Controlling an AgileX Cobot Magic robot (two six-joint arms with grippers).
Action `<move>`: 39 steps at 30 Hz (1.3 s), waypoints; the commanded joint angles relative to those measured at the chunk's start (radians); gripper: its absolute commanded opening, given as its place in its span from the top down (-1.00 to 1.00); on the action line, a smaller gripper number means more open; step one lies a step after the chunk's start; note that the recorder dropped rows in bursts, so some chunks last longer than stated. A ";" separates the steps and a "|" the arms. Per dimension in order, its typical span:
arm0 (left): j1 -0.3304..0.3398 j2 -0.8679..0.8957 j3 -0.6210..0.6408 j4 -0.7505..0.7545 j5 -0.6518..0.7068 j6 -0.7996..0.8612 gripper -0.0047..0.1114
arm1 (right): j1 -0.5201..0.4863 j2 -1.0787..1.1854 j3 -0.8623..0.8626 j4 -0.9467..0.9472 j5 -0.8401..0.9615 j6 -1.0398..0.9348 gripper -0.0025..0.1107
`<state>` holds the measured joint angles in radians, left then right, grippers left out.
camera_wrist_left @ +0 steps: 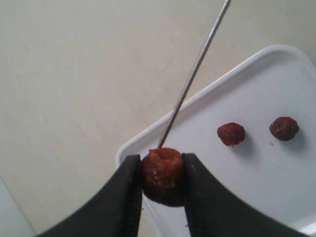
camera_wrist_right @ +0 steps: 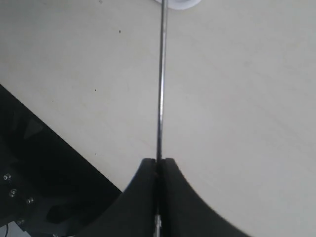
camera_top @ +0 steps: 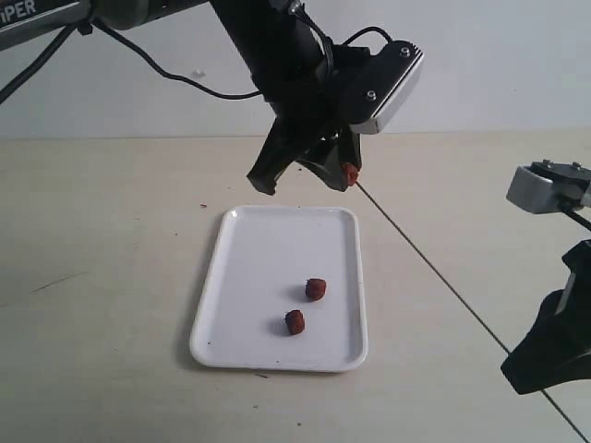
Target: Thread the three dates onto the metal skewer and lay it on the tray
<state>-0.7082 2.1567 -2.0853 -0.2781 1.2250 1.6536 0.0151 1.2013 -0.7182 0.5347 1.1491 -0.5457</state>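
While the left claw is clenched on the held date, the tip of the metal skewer meets the upper face of that date between the two black jaws. I cannot tell if the tip has already entered the flesh. In the exterior view this claw hangs with its date about over the far right corner of the tray. The right claw is closed tight on the skewer, and the rod runs straight out from between its jaws toward the tray. This claw is well apart from the tray, off its right side, above the desk.

Two more dates lie inside the tray, in its near right part: the farther loose date and the nearer loose date. They are near each other but not touching, and both are apart from the rim. The left half of the tray is bare white, and bare desk surrounds the tray on every side.

In the exterior view the right claw is only a dark shape cut by the picture edge, and its fingertips are hard to make out. The skewer is a very thin line there and leaves the picture at the near right corner. The right wrist view shows only a small piece of the tray's rim.
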 commanded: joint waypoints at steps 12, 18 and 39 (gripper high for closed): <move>0.000 -0.007 0.004 -0.055 -0.004 0.047 0.43 | -0.004 0.000 0.003 0.059 0.006 -0.049 0.96; 0.000 -0.007 0.004 -0.020 -0.004 0.047 0.43 | -0.004 0.000 0.003 0.056 0.018 -0.049 0.96; 0.029 -0.007 0.004 -0.042 -0.004 0.083 0.43 | -0.004 0.000 0.003 0.061 0.031 -0.037 0.96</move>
<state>-0.6743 2.1567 -2.0853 -0.2738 1.2250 1.7197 0.0151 1.2013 -0.7182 0.5812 1.1747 -0.5669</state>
